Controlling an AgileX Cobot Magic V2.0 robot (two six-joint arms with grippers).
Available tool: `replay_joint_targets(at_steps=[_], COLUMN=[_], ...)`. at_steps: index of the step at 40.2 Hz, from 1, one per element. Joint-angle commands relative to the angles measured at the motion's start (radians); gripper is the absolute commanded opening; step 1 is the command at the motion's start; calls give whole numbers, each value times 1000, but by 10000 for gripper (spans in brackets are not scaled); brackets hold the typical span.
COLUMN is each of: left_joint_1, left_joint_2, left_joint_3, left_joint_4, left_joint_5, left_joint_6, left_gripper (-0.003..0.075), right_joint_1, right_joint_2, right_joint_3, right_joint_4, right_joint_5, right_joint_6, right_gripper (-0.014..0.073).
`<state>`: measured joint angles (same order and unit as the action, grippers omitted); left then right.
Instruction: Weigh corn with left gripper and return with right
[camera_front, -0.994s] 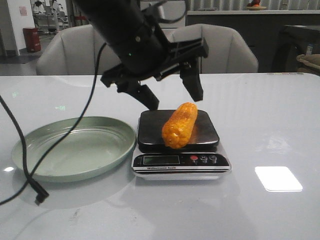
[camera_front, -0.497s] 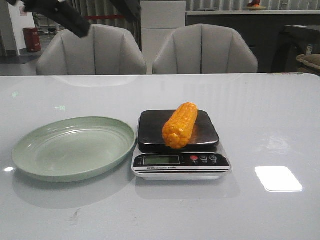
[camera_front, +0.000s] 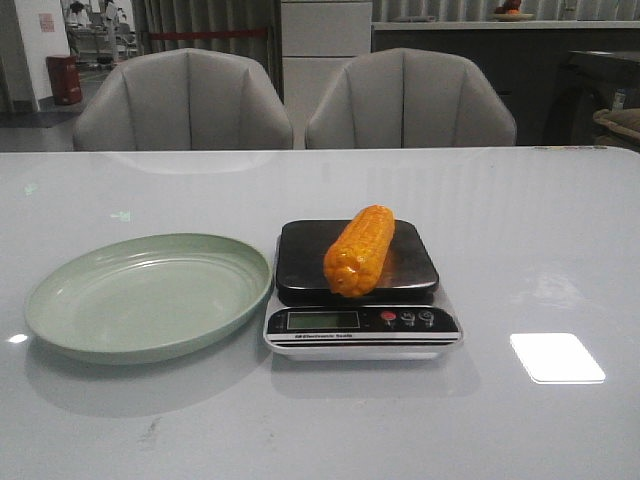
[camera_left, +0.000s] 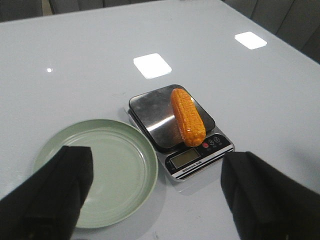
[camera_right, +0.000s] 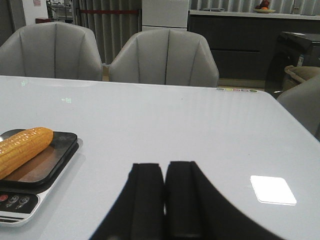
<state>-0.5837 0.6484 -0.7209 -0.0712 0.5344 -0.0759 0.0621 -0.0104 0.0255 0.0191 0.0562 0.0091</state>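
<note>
The corn (camera_front: 359, 250) lies lengthwise on the black platform of the scale (camera_front: 362, 320), one blunt end overhanging the platform's front edge above the display and buttons, the other end toward the table's far edge. The scale sits near the middle of the grey table (camera_front: 520, 240). A pale green plate (camera_front: 60, 320) stands just beside the scale on its left; whether the two rims touch cannot be determined. In the left wrist view, the left gripper (camera_left: 162, 192) hangs high above the table with its two fingers (camera_left: 47, 197) spread wide apart and nothing between them; the corn (camera_left: 187, 116), scale (camera_left: 197, 157) and plate (camera_left: 132, 150) all appear well below it. In the right wrist view, the right gripper (camera_right: 165, 200) is well above the table to the right of the scale (camera_right: 20, 205), its fingers (camera_right: 147, 200) pressed together and holding nothing. Two grey chairs (camera_front: 185, 100) stand behind the far edge.
</note>
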Motion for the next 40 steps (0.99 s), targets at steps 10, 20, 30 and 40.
replay_joint_targets(at_steps=[10,20,30,40], left_joint_1=[0,0,0,0], left_joint_2=[-382,-586,-622,-622], left_joint_3=[180,281,290,290], left_joint_4=[48,77,88,88], left_joint_5=[-59,-72,-92,-92], left_joint_6=[99,121,122,122], left_gripper=[582,346,132,132], right_joint_1=[-6,-6,-6,-6], right_joint_2=[-19,-19,-19,-12], right_joint_3=[5,5,5,-49], right_joint_4=[-10,-10,-10,19], right_joint_5=[-81,-81,-81,-187], right_joint_6=[-2,-2,-2,41], right_gripper=[157,157,157,157])
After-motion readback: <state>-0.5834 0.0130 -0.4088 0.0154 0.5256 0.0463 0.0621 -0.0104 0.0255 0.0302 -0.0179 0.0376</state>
